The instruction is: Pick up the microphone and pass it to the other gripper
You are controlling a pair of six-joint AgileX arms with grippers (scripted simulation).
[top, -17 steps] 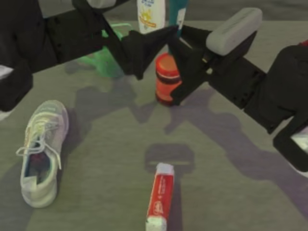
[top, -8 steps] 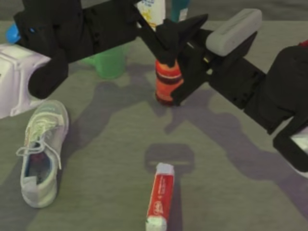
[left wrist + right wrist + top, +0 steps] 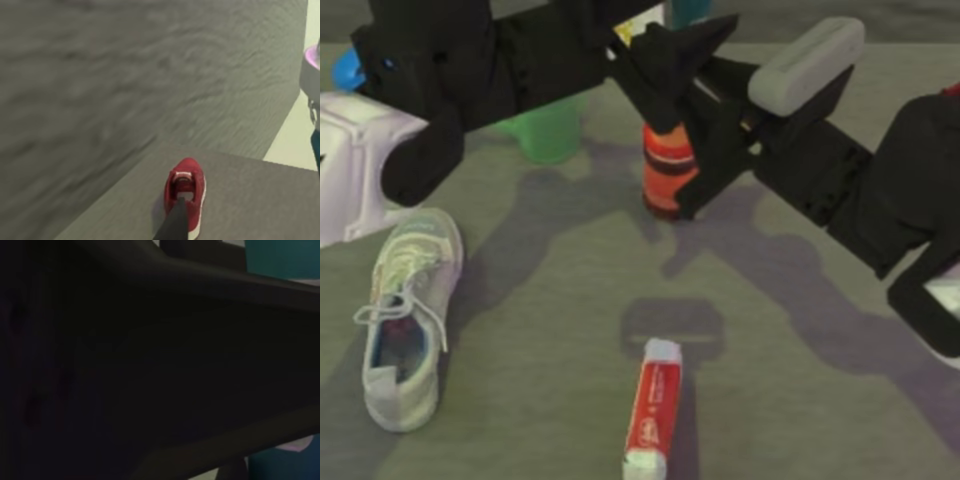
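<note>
From above, the grey table (image 3: 550, 300) holds a pale shoe (image 3: 405, 320), a toothpaste tube (image 3: 653, 405), a green cup (image 3: 548, 128) and an orange jar (image 3: 668, 170). The left gripper (image 3: 665, 65) and right gripper (image 3: 705, 150) meet over the jar; finger states cannot be told, and the microphone is hidden.

Left wrist: a red shoe (image 3: 186, 192) on the grey table.

Right wrist: dark.

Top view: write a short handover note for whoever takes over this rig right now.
Left gripper: at the table's far middle, above the orange-red can.
Right gripper: facing it, beside the can.
Neither grip can be seen; the right wrist view is dark.
Microphone: hidden; the teal thing behind them is another item.
Done: grippers are together.
Left to do: confirm the pass, release, withdraw.
</note>
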